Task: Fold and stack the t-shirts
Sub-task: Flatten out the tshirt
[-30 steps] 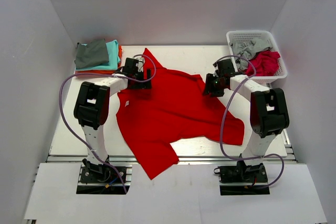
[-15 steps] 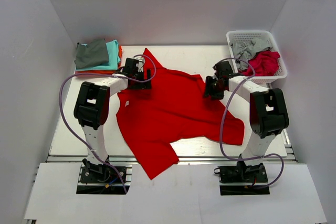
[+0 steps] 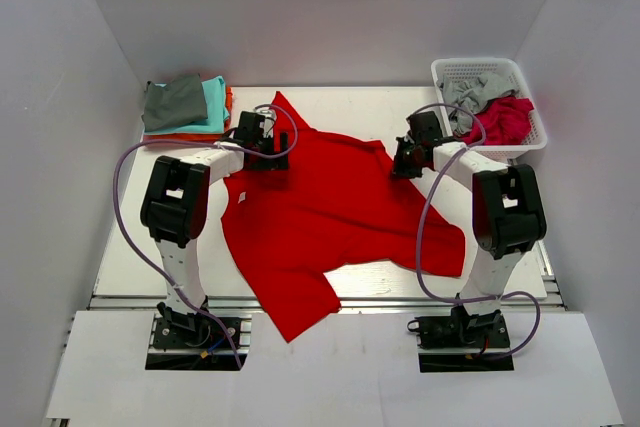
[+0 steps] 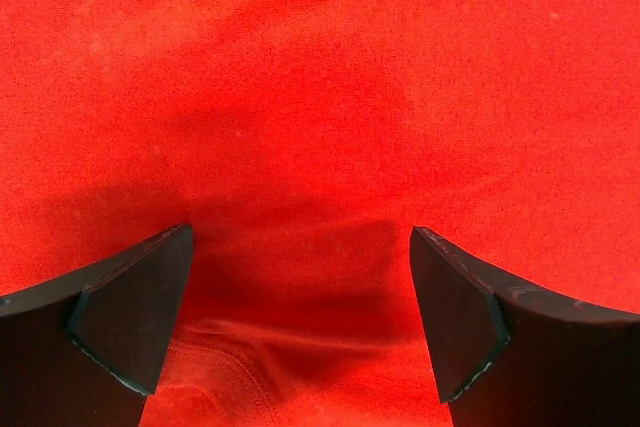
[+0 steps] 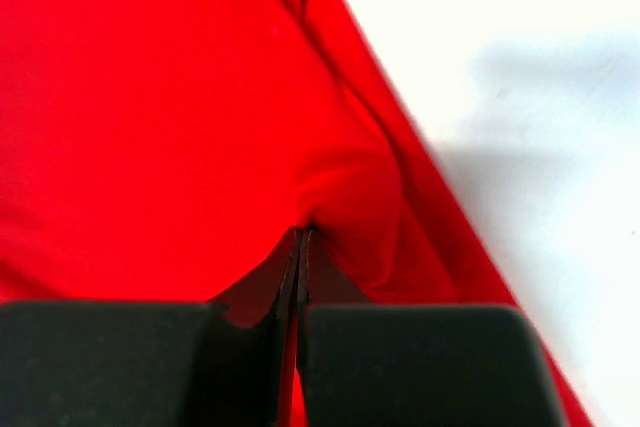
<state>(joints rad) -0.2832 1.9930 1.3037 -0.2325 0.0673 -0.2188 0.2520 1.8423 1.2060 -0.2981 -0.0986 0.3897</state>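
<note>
Top external view: red t-shirt (image 3: 330, 212) lay spread and rumpled across the tabletop (image 3: 350, 107), one corner reaching past the near edge. My left fingers (image 4: 130, 317) stood wide apart just over the cloth at its far left part, gripping nothing. My right fingers (image 5: 400, 362) were pressed together, pinching a fold at the shirt's right edge. Folded shirts (image 3: 185, 107) sat stacked far left; a white basket (image 3: 438, 75) far right held more.

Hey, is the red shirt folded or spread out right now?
Spread out: the red shirt lies open, unfolded, across the table, with the right fingers shut on a pinch of cloth near its edge.
</note>
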